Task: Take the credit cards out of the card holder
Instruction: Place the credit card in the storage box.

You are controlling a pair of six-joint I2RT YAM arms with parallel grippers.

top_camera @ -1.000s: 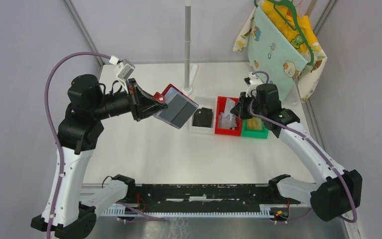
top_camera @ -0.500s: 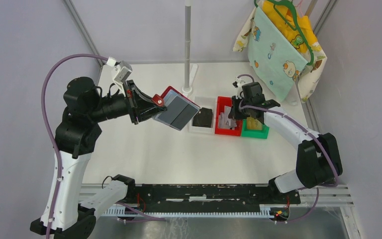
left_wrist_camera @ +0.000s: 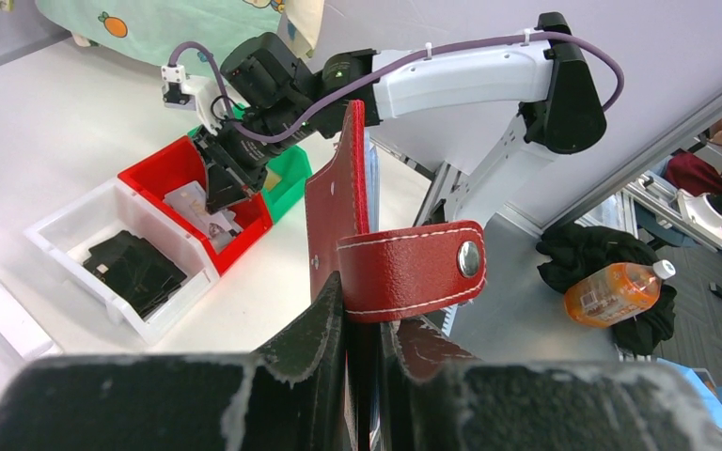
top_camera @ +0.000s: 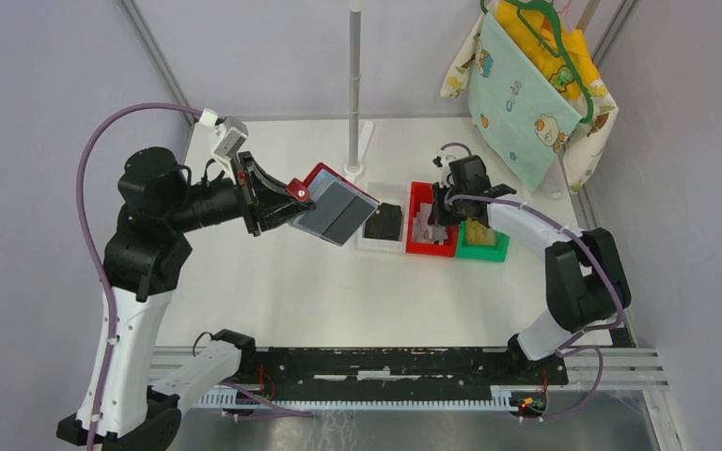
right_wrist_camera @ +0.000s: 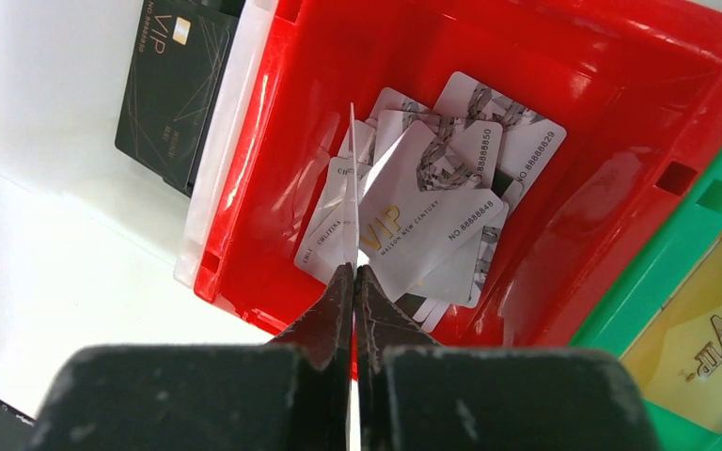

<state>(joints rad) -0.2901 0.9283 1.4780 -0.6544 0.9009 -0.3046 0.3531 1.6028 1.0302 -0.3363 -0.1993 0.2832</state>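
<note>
Several white credit cards [right_wrist_camera: 437, 202] are lying in the red plastic bin [right_wrist_camera: 564, 113]; above it the right pincer [right_wrist_camera: 353, 282] is clenching another thin card [right_wrist_camera: 352, 169]; left of the bin the left pincer [left_wrist_camera: 362, 324] is gripping the glossy red card holder [left_wrist_camera: 338, 207] aloft, its remaining contents unclear.

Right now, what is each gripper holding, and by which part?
The left gripper clamps the glossy red folding card holder by one edge. The right gripper pinches a thin white card by one end.
</note>
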